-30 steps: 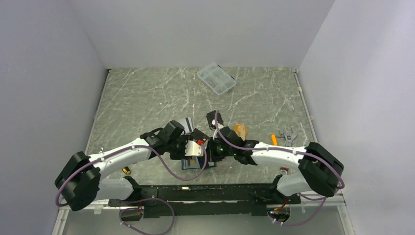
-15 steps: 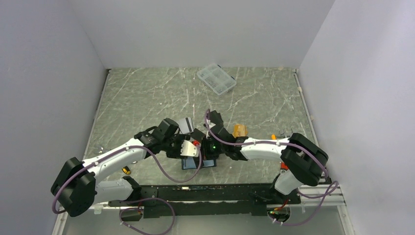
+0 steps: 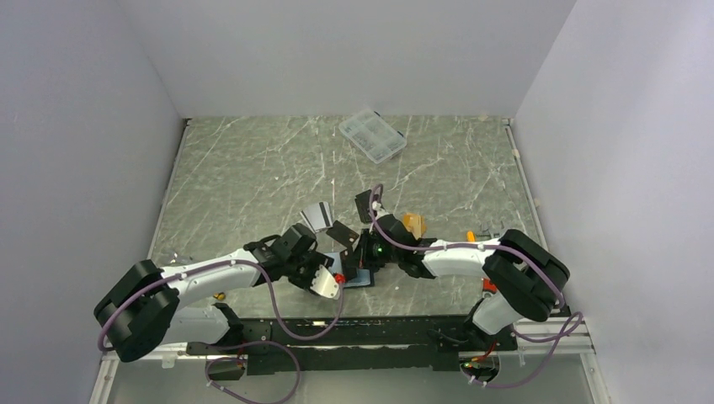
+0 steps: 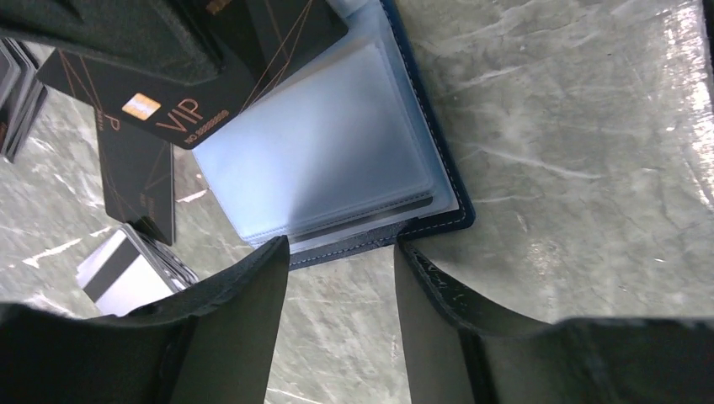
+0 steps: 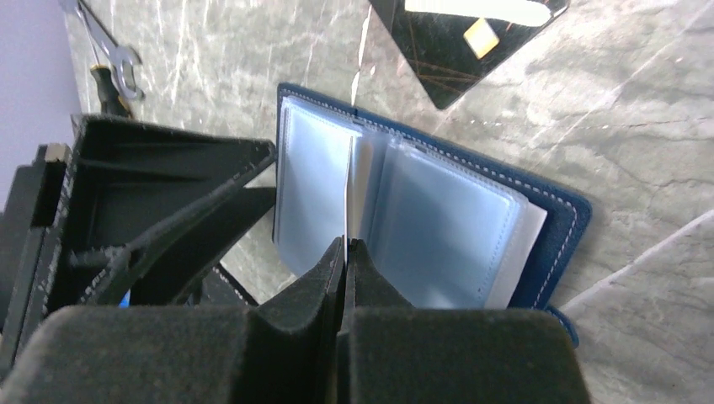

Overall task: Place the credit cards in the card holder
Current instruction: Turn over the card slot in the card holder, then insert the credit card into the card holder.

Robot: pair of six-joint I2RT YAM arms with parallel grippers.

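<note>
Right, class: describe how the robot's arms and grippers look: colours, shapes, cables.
The left arm and right arm have white links between bulky black joints, each with a looping purple cable. The left gripper and right gripper have black, rough-textured, tapering fingers.

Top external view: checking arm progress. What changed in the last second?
The left gripper, open and empty, drew back toward the bases from over the card holder. The right gripper stayed shut on a black credit card; its elbow swung inward. Other credit cards and clear box unmoved.
</note>
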